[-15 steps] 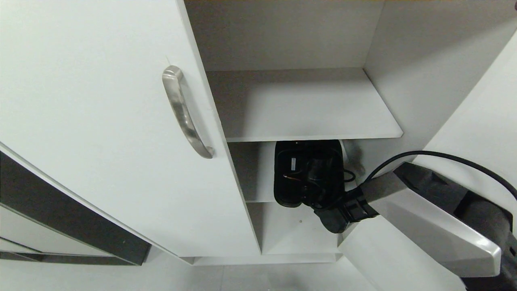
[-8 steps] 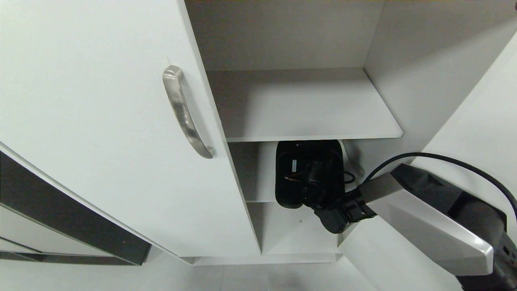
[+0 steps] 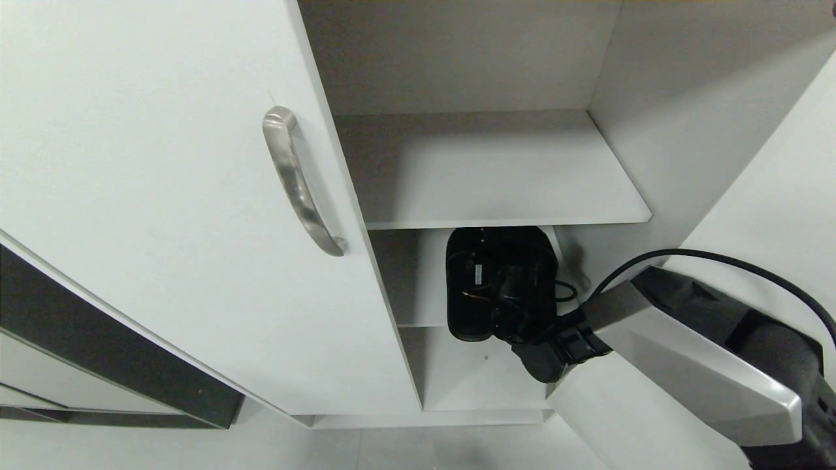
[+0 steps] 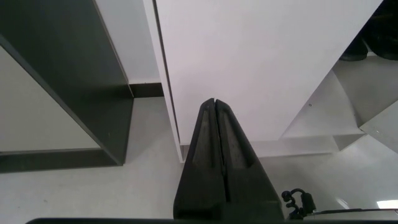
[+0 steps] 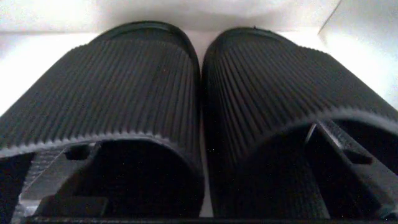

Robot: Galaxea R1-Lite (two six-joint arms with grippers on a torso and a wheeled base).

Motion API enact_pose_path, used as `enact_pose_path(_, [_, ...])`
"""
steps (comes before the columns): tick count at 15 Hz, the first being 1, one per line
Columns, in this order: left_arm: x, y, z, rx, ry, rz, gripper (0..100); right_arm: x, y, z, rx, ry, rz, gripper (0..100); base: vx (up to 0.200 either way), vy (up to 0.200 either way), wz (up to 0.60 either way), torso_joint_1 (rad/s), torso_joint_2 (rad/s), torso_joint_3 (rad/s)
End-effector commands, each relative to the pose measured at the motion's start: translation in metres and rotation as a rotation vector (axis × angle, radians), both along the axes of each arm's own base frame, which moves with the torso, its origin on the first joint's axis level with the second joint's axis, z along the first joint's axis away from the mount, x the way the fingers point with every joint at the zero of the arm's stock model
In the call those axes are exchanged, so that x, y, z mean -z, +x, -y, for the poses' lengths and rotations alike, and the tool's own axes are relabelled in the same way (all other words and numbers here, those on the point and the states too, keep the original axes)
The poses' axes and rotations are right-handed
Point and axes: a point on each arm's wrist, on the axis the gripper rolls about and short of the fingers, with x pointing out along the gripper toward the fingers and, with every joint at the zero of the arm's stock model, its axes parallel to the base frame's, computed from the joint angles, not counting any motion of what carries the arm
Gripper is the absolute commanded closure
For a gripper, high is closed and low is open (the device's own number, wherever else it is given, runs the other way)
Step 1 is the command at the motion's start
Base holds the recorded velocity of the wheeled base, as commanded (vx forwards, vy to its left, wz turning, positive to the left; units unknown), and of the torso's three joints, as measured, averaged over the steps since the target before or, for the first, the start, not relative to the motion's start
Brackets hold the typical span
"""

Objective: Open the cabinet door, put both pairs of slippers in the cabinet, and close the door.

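Observation:
A pair of black ribbed slippers (image 3: 499,281) sits side by side in the open right half of the white cabinet (image 3: 490,170), at the lower shelf (image 3: 418,287) under the wide upper one. My right gripper (image 3: 516,323) reaches in from the right and is open at the pair. In the right wrist view, one finger (image 5: 68,168) is inside the left slipper (image 5: 106,93) and the other inside the right slipper (image 5: 280,93), with the touching inner sides between them. My left gripper (image 4: 215,106) is shut on nothing, held low in front of the closed left door (image 4: 261,56).
The closed left door (image 3: 163,196) carries a curved metal handle (image 3: 300,183). The opened right door (image 3: 777,202) stands at the right edge beside my right arm. A black cable (image 3: 705,258) loops over that arm. Pale floor (image 3: 418,450) lies below.
My right arm and the black slippers have shifted a little down and to the right in the head view. The doors have not moved.

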Motion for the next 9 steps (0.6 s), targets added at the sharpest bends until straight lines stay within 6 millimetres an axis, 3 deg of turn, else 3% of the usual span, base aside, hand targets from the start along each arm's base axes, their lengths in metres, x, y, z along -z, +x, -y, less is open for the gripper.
enact_pose_path(1, [0.000, 0.000, 0.000, 0.000, 0.000, -0.001, 100, -0.007, -0.011, 0.005, -0.007, -0.004, -0.006, 0, 0.000, 0.000, 0.00, 0.000, 0.00, 0.000])
enact_pose_path(6, [0.000, 0.000, 0.000, 0.000, 0.000, -0.001, 100, -0.011, -0.047, 0.017, -0.034, 0.002, 0.002, 0, 0.000, 0.000, 0.00, 0.000, 0.00, 0.000])
enact_pose_path(9, [0.000, 0.000, 0.000, 0.000, -0.003, -0.001, 100, -0.005, -0.060, 0.014, -0.059, -0.007, -0.009, 0, 0.000, 0.000, 0.00, 0.000, 0.00, 0.000])
